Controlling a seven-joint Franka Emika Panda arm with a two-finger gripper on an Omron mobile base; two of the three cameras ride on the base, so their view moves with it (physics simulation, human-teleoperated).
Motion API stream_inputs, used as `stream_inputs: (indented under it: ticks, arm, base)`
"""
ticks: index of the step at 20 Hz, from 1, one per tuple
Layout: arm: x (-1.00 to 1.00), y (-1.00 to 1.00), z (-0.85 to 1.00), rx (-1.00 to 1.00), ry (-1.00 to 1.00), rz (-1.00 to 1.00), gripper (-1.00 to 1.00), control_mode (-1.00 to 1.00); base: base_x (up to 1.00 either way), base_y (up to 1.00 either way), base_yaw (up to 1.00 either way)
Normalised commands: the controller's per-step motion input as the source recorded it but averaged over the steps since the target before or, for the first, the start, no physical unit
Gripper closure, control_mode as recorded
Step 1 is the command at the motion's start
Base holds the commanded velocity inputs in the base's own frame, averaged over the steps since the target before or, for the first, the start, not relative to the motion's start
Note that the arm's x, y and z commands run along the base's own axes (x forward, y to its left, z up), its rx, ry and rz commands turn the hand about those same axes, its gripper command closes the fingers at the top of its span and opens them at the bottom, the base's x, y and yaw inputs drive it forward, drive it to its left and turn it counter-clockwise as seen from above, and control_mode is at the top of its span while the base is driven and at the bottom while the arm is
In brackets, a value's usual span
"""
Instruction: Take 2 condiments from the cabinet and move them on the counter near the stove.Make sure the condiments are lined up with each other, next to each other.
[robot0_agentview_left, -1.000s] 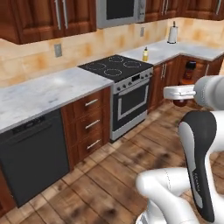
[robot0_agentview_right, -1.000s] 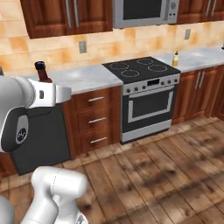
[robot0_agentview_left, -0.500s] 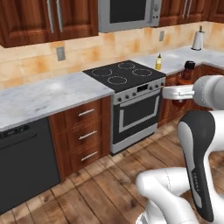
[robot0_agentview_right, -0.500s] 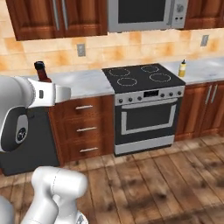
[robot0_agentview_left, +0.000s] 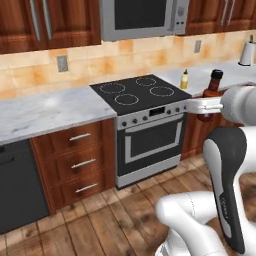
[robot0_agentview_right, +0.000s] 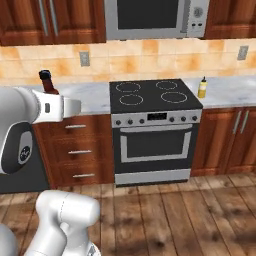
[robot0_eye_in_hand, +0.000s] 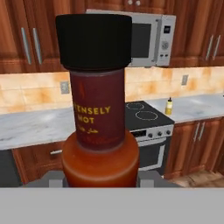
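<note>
- On your far left, the marbled counter (robot0_agentview_left: 45, 112) runs up to the black cooktop of the stove (robot0_agentview_left: 140, 92); no condiment stands on that side.
- Right of the stove, the yellow squeeze bottle (robot0_agentview_left: 184, 79) stands upright on the counter just beside the cooktop's right edge, nozzle up. You see it the same way in the right base view (robot0_agentview_right: 202, 88).
- Your hand (robot0_agentview_left: 206, 106) hangs in the air out in front of the counter, to the left of the stove front, and is clamped on the red-brown hot sauce bottle (robot0_agentview_left: 212, 92) low on its body.
- That sauce bottle stands upright in your grip, long axis vertical, black cap (robot0_eye_in_hand: 93, 40) on top.
- The relation that matters: the yellow bottle lies ahead of your hand and to the right, toward the wall. By my judgement, you carry the sauce bottle forward over the counter edge and set it upright just beside the yellow one, in line with it.
</note>
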Motion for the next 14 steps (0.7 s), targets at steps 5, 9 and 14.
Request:
stream_inputs:
  ticks: [5, 9, 14]
  arm:
    - [0.0, 0.0, 0.0, 0.0, 0.0, 0.0, 1.0, 1.0]
    - [0.0, 0.0, 0.0, 0.0, 0.0, 0.0, 1.0, 1.0]
    - [0.0, 0.0, 0.0, 0.0, 0.0, 0.0, 1.0, 1.0]
  base:
    - [0.63, -0.56, 0.33]
    - [0.63, -0.59, 0.31]
    - [0.4, -0.61, 0.21]
